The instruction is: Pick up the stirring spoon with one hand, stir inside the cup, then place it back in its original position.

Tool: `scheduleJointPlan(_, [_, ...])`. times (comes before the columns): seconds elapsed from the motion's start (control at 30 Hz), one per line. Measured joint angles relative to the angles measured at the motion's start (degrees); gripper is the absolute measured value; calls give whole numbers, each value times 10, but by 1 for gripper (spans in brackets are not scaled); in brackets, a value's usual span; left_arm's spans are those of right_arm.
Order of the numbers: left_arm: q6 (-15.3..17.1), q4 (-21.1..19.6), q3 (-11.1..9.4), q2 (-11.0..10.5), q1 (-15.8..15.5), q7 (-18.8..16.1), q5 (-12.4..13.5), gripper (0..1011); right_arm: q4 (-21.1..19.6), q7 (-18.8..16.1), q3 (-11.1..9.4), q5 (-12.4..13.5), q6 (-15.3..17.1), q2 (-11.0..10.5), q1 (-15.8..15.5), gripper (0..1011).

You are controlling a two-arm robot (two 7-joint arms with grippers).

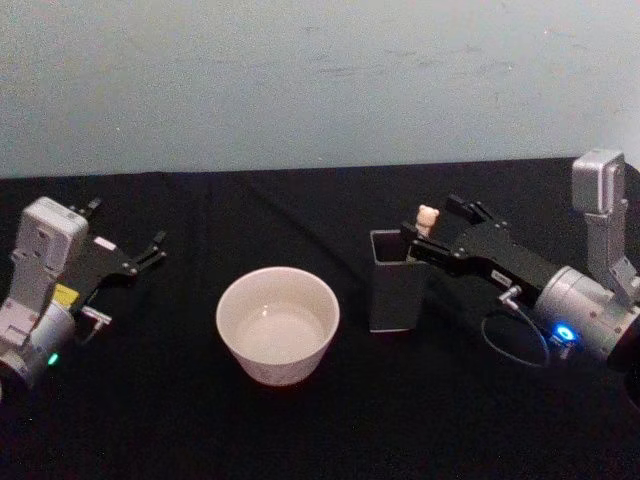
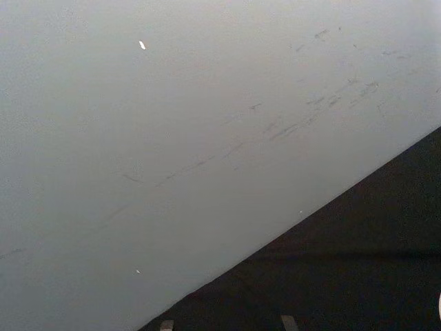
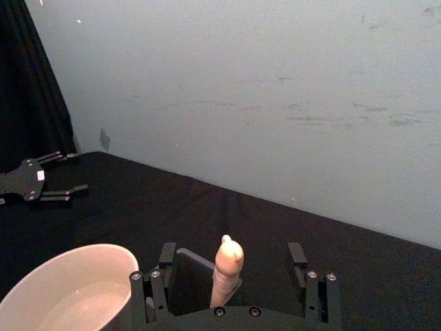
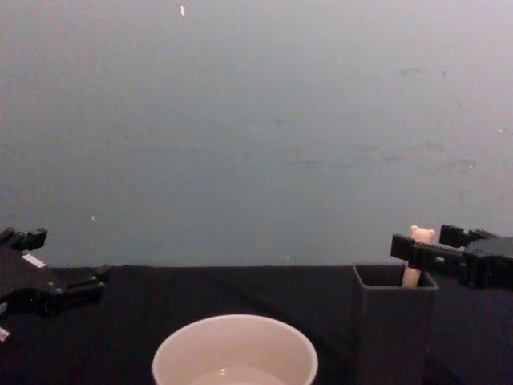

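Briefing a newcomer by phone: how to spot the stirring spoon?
On the black table, right of the off-white cup, stands a grey square holder. The stirring spoon sticks up from it between the open fingers of the right gripper, its cream bear-head top unlike anything nearby.

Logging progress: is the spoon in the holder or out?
In. The spoon stands in the grey holder, bear head above its rim; the open right tool straddles it. Left tool parked left.

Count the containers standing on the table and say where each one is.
2. The cup stands mid-table; the holder stands to its right, apart, holding the stirring spoon, whose handle the open right gripper straddles. Left gripper idle at left.
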State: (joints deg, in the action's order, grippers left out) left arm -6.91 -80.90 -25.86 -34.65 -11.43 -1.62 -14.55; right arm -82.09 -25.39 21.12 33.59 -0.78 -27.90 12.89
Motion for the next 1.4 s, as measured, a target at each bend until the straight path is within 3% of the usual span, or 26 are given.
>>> scheduleJointPlan(0.33, [0,0,0,0,0,0,0,1002,31,-9,-4,2,20,24,22,1003])
scheduleJointPlan(1.2, [0,0,0,0,0,0,0,1001,32,-9,-7,2,27,26,22,1002])
scheduleJointPlan(1.4, [0,0,0,0,0,0,0,1001,32,-9,-7,2,27,26,22,865])
